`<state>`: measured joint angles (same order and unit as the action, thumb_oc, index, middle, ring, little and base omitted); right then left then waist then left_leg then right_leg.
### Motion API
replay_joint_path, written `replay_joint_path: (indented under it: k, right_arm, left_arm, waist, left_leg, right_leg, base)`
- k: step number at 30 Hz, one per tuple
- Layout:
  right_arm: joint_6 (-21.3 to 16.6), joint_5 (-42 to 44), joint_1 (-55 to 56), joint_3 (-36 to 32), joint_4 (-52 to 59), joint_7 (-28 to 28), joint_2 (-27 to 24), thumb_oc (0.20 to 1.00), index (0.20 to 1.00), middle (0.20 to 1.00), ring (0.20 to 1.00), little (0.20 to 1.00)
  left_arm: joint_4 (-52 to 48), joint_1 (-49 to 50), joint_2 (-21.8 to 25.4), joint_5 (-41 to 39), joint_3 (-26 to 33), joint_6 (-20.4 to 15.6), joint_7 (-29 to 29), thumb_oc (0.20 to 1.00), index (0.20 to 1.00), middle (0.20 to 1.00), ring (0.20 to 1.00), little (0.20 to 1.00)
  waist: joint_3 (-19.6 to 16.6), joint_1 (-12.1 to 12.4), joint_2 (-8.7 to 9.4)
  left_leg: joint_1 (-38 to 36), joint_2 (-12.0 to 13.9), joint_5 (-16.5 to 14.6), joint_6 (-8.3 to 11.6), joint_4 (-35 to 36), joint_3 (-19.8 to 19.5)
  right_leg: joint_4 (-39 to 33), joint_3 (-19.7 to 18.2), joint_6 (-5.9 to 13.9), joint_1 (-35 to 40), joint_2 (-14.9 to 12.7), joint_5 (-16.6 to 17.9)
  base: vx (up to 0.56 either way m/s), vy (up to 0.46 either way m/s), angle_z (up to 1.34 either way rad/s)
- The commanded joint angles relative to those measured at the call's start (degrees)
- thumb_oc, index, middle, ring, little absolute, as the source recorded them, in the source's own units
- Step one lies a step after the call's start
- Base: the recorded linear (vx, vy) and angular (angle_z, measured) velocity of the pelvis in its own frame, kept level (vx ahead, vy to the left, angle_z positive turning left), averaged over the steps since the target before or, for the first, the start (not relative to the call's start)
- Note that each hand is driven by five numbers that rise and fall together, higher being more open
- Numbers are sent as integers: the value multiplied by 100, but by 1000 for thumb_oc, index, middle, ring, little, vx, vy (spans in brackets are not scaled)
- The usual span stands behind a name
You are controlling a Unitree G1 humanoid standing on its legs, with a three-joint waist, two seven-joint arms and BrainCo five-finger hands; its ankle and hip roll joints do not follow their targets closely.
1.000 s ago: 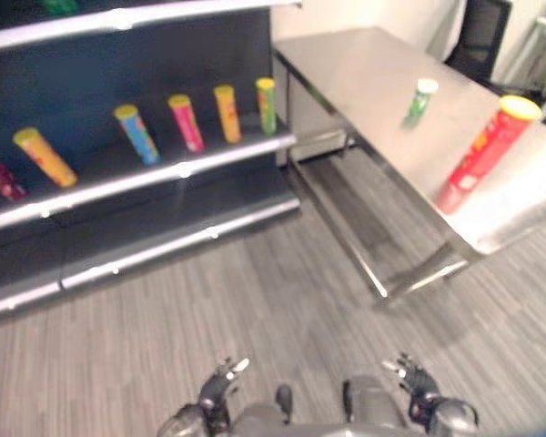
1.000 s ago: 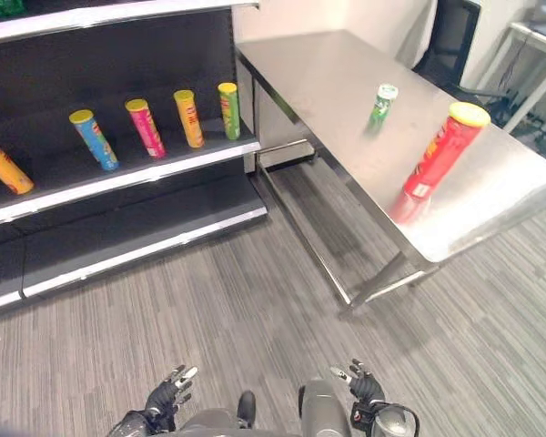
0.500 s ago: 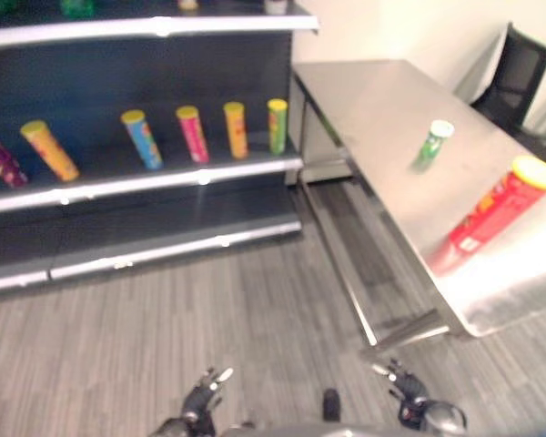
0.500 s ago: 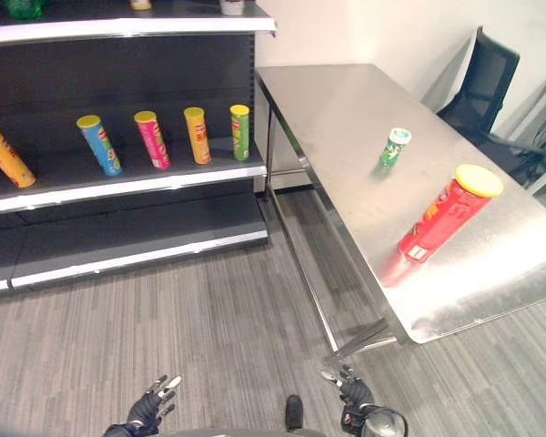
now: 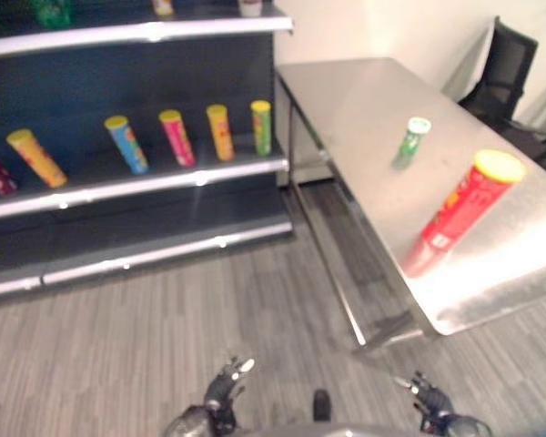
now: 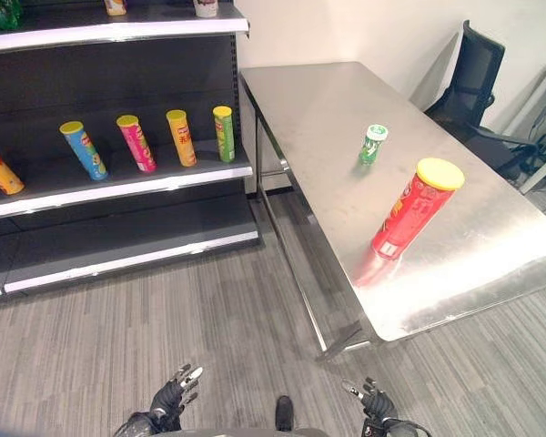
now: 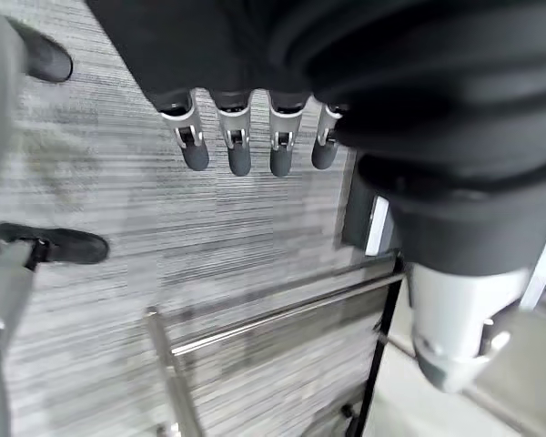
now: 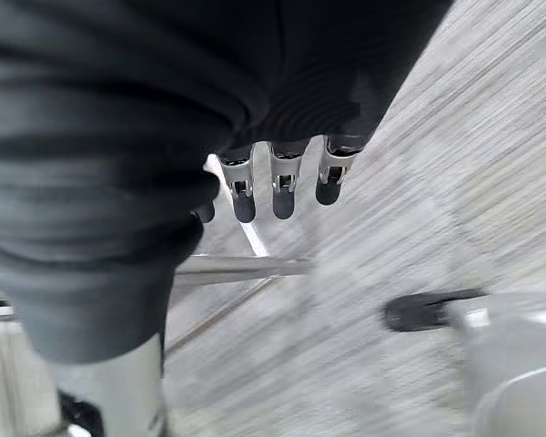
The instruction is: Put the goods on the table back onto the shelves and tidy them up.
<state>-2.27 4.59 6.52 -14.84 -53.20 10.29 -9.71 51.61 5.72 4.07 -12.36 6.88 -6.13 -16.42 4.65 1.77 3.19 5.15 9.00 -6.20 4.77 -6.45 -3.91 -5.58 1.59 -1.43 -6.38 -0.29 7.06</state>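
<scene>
Top shelf (image 6: 118, 32) goods being cropped at the frame edge, orange can (image 6: 0, 168) left of the blue can (image 6: 82, 150) being cut off, chair (image 6: 469, 82) partly hiding behind the table (image 6: 346, 91).

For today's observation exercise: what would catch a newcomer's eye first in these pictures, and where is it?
The tall red can with a yellow lid stands out on the steel table, near its closer end, with a small green can standing farther back. On the dark shelf to the left, a row of colourful cans stands upright. Both robot hands, left robot hand and right robot hand, hang open and empty high above the floor.
</scene>
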Motion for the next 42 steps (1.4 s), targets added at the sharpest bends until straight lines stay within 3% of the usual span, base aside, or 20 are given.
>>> replay_joint_path:
  k: [1, 3, 5, 7, 12, 19, 20, 23, 26, 28, 30, 31, 32, 34, 36, 38, 42]
  right_arm:
    - [-160, 143, 37, -419, 148, -44, -28, 1000, 1000, 1000, 1000, 1000]
    - [-184, 317, 76, -785, 177, -146, -15, 1000, 1000, 1000, 1000, 1000]
    - [-180, 512, 111, -1182, 368, -199, 21, 1000, 1000, 1000, 1000, 1000]
    - [-179, 514, 183, -1250, 486, -218, -33, 1000, 1000, 1000, 1000, 1000]
    - [-130, 947, 342, -2187, 1135, -408, -187, 1000, 1000, 1000, 1000, 1000]
    - [-254, 1184, 617, -3131, 2239, -685, -936, 1000, 1000, 1000, 1000, 1000]
    - [-196, 1215, 628, -2962, 3264, -634, -914, 1000, 1000, 1000, 1000, 1000]
    - [-101, 1373, 463, -2633, 4294, -668, -883, 1000, 1000, 1000, 1000, 1000]
    - [165, 1414, -367, -1251, 6178, -1108, -1805, 1000, 1000, 1000, 1000, 1000]
    - [279, 1359, -758, -792, 6362, -1218, -2307, 1000, 1000, 1000, 1000, 1000]
    - [312, 1470, -962, -663, 6411, -1264, -2437, 1000, 1000, 1000, 1000, 1000]
    - [328, 1388, -1284, -419, 6374, -1388, -2784, 1000, 1000, 1000, 1000, 1000]
    - [328, 1388, -1285, -418, 6373, -1388, -2785, 1000, 1000, 1000, 1000, 1000]
    - [382, 1367, -1468, -306, 6296, -1426, -3294, 1000, 1000, 1000, 1000, 1000]
    - [381, 1368, -1475, -300, 6292, -1426, -3299, 1000, 1000, 1000, 1000, 1000]
    - [412, 1218, -1617, -431, 6299, -1608, -3786, 1000, 1000, 1000, 1000, 1000]
    - [374, 1242, -1660, -607, 6532, -1753, -4055, 1000, 1000, 1000, 1000, 1000]
  left_arm:
    - [-293, -2, 34, -7, 13, -114, -29, 1000, 1000, 1000, 1000, 1000]
    - [-330, 14, -34, -56, 100, -147, -38, 1000, 1000, 1000, 1000, 1000]
    - [-229, 102, 38, -85, 194, -199, -42, 1000, 1000, 1000, 1000, 1000]
    - [-230, 124, 55, -116, 252, -194, -40, 1000, 1000, 1000, 1000, 1000]
    - [-92, 216, 182, -186, 478, -147, -72, 1000, 1000, 1000, 1000, 1000]
    - [-195, 323, 160, -111, 498, -105, -125, 1000, 1000, 1000, 1000, 1000]
    - [-243, 331, 130, -67, 502, -94, -78, 1000, 1000, 1000, 1000, 1000]
    - [-150, 288, 98, -5, 480, -104, -30, 1000, 1000, 1000, 1000, 1000]
    - [-10, 176, 77, 74, 374, -169, -1, 1000, 1000, 1000, 1000, 1000]
    - [-21, 138, 72, 52, 382, -167, -12, 1000, 1000, 1000, 1000, 1000]
    - [-2, 118, 74, 51, 409, -179, -15, 1000, 1000, 1000, 1000, 1000]
    - [-50, 167, 63, 23, 457, -187, -38, 1000, 1000, 1000, 1000, 1000]
    - [-50, 167, 63, 23, 457, -187, -38, 1000, 1000, 1000, 1000, 1000]
    - [-84, 259, 32, -19, 554, -204, -59, 1000, 1000, 1000, 1000, 1000]
    - [-84, 258, 26, -18, 558, -205, -59, 1000, 1000, 1000, 1000, 1000]
    - [-56, 369, -71, -17, 668, -252, -48, 1000, 1000, 1000, 1000, 1000]
    - [-72, 483, -157, 2, 717, -264, -52, 1000, 1000, 1000, 1000, 1000]
  waist:
    - [-148, -20, -269]
    - [-210, -124, -326]
    - [-317, -220, -297]
    - [-326, -248, -286]
    - [-313, -414, -213]
    - [-363, -578, -206]
    - [-374, -609, -175]
    - [-380, -618, -156]
    - [-330, -487, -115]
    - [-301, -425, -89]
    - [-287, -416, -78]
    - [-283, -360, -53]
    - [-283, -361, -54]
    - [-267, -296, -36]
    - [-261, -302, -41]
    - [-264, -257, -46]
    - [-279, -246, -73]
  left_leg:
    - [-370, -34, 949, -246, 1141, 103]
    - [-458, 3, 955, -203, 1145, 315]
    - [-498, -175, 667, -256, 1145, 372]
    - [-517, -221, 628, -269, 1145, 390]
    - [-635, -304, 575, -271, 1145, 528]
    - [-694, -301, 599, -274, 1145, 516]
    - [-678, -294, 628, -264, 1145, 503]
    - [-694, -288, 636, -266, 1145, 484]
    - [-729, -266, 708, -288, 1145, 435]
    - [-721, -264, 716, -298, 1145, 411]
    - [-721, -256, 703, -298, 1145, 409]
    - [-691, -246, 702, -308, 1145, 408]
    - [-691, -246, 702, -308, 1145, 408]
    - [-683, -233, 710, -309, 1145, 397]
    - [-687, -231, 709, -309, 1145, 394]
    - [-660, -228, 699, -326, 1145, 373]
    - [-633, -225, 697, -332, 1145, 349]
  right_leg:
    - [58, -370, 163, 303, -488, -323]
    - [58, -350, 106, 221, -561, -330]
    - [58, -334, 86, 152, -651, -353]
    - [58, -347, 89, 133, -660, -344]
    - [58, -243, 142, 103, -699, -338]
    - [58, -183, 196, 155, -716, -327]
    - [58, -169, 207, 143, -731, -285]
    - [58, -155, 211, 155, -726, -277]
    - [58, -144, 225, 225, -683, -295]
    - [58, -143, 240, 277, -664, -302]
    - [58, -142, 243, 300, -660, -309]
    - [58, -138, 252, 337, -658, -310]
    - [58, -138, 252, 337, -658, -310]
    - [58, -140, 260, 396, -654, -297]
    - [58, -137, 260, 403, -653, -298]
    - [58, -132, 268, 455, -652, -290]
    - [58, -129, 273, 474, -666, -289]
  base:
    - [9, 165, -44]
    - [-1, 173, -52]
    - [15, 177, -48]
    - [-4, 117, -54]
    - [-8, 60, -21]
    - [15, 21, 5]
    - [0, 0, 0]
    - [4, 1, -1]
    - [0, 0, 0]
    - [5, -18, 9]
    - [2, -23, 21]
    - [2, -28, 28]
    - [5, -34, 23]
    - [2, -9, 5]
    - [0, -3, 2]
    - [5, -10, 2]
    - [19, -9, 13]
